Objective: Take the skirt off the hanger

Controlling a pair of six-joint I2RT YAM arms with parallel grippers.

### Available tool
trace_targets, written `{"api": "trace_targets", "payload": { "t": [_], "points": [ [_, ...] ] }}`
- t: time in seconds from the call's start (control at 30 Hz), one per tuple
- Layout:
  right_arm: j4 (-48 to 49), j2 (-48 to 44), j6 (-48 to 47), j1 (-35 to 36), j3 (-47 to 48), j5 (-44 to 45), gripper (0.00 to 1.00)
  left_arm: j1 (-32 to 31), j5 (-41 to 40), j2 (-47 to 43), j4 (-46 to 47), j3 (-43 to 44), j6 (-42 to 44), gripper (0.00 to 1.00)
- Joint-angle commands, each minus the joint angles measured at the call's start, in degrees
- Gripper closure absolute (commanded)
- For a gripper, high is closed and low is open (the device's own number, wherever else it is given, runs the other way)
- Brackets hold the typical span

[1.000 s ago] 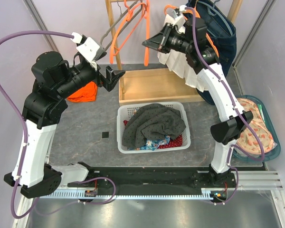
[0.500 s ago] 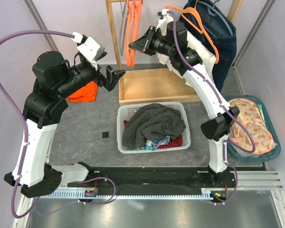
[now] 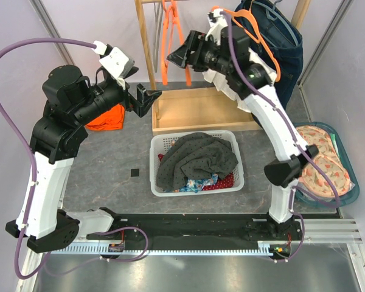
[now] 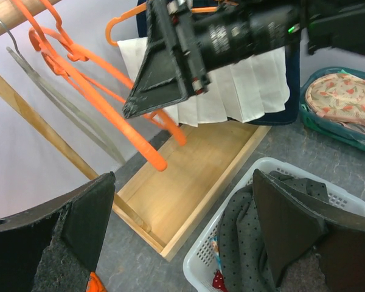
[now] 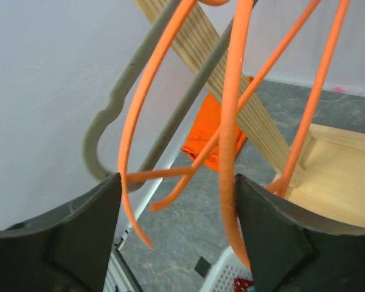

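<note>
The top external view gives the full layout: the grey table, the wooden rack post at the far edge, the wooden tray beneath it, and the white basket of grey dotted cloth in the centre. A teal tray sits at the right edge and an orange cloth lies at the left. In this view the right arm hides most of the skirt. The left wrist view shows it plainly: the white pleated skirt hangs on its orange hanger in front of a dark denim garment, above the far right end of the tray. The right wrist view shows the grey hanger closest, beside the empty orange hangers. The right gripper is raised at the rack with its jaws apart. Orange hanger bars pass between the jaws, one just beside the right-hand finger; contact cannot be confirmed, and nothing is clamped. The left gripper is fully spread, holds nothing, and hovers left of the tray, facing the right gripper and the skirt. Open table lies between basket and left arm; the rack side is crowded with hangers.
</note>
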Motion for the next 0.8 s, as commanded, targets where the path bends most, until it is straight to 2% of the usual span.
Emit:
{"api": "trace_targets", "payload": {
  "t": [0.0, 0.1, 0.17, 0.2, 0.23, 0.37, 0.47, 0.57, 0.77],
  "points": [
    [-8.05, -11.61, -7.57, -0.98, -5.76, 5.28, 0.16, 0.26, 1.24, -0.56, 0.73, -0.17, -1.54, 0.00],
    [-9.63, -18.21, -11.78, -2.65, -11.68, 7.04, 0.14, 0.17, 1.15, -0.91, 0.56, -0.08, -1.63, 0.00],
    [-11.57, -20.94, -15.98, -4.93, -11.35, 8.45, 0.15, 0.26, 1.41, -0.91, 0.56, 0.01, -1.90, 0.00],
    [-13.40, -21.47, -18.36, -5.20, -9.69, 10.37, 0.15, 0.26, 1.59, -0.91, 0.56, 0.01, -1.98, 0.00],
    [-13.25, -23.30, -19.87, -5.46, -9.76, 16.04, 0.16, 0.26, 2.11, -0.91, 0.56, 0.01, -2.07, 0.00],
    [-13.86, -23.41, -27.15, -8.01, -8.01, 24.25, 0.16, 0.26, 2.73, -0.82, 0.38, 0.36, -2.69, 0.00],
    [-12.55, -21.74, -30.86, -8.45, -9.31, 30.67, 0.22, 0.26, 2.82, -1.00, 0.21, 0.27, -2.34, 0.00],
    [-9.04, -21.65, -33.94, -9.07, -13.52, 32.00, 0.27, 0.26, 2.47, -1.35, -0.41, -0.08, -1.90, 0.00],
    [0.88, -22.35, -40.09, -11.18, -20.82, 35.52, 0.24, 0.26, 2.38, -1.18, -1.02, -0.61, -1.81, 0.00]
  ]
}}
